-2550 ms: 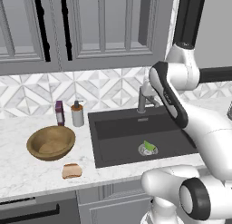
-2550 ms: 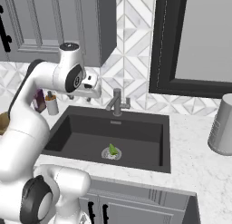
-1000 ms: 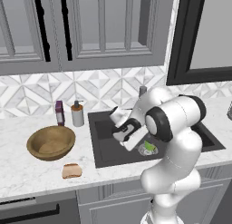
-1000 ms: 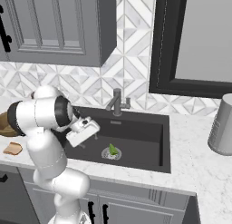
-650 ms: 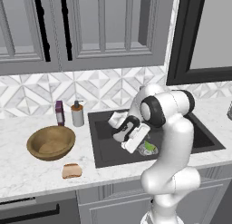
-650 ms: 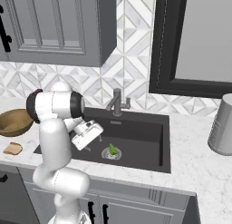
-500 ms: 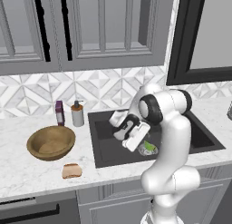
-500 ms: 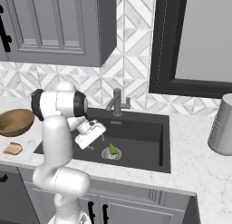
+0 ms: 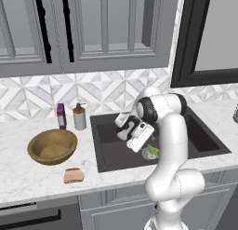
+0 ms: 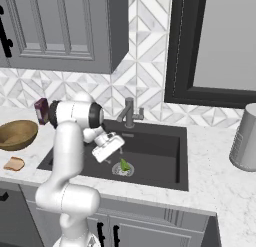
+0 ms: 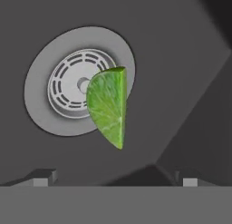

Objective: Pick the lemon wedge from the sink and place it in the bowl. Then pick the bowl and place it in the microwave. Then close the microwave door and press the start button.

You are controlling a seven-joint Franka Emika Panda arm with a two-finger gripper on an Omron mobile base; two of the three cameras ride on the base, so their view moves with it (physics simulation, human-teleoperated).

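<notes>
The lemon wedge [image 11: 108, 105] is a small yellow-green slice lying at the edge of the round metal drain [image 11: 68, 89] on the floor of the dark sink [image 9: 116, 150]. My gripper [image 11: 115, 177] hovers just above it, open, with nothing between its fingertips [image 11: 43, 175]. From the base views the hand [image 9: 145, 146] is lowered into the basin, just left of the wedge [image 9: 151, 151], and the gripper [image 10: 114, 152] points toward the wedge [image 10: 124, 166]. The brown wooden bowl [image 9: 52, 146] stands empty on the counter left of the sink. A black-framed window is at the upper right.
A bread slice [image 9: 73, 175] lies in front of the bowl. A soap dispenser [image 9: 79, 117] and a purple bottle [image 9: 61, 115] stand by the backsplash. The grey faucet [image 10: 129, 112] rises behind the basin. A grey canister [image 10: 245, 137] stands on the right counter.
The arm has folded down and carried the hand lower into the sink, closer to the drain and the wedge. The jaws have stayed open. Wedge and bowl have not moved.
</notes>
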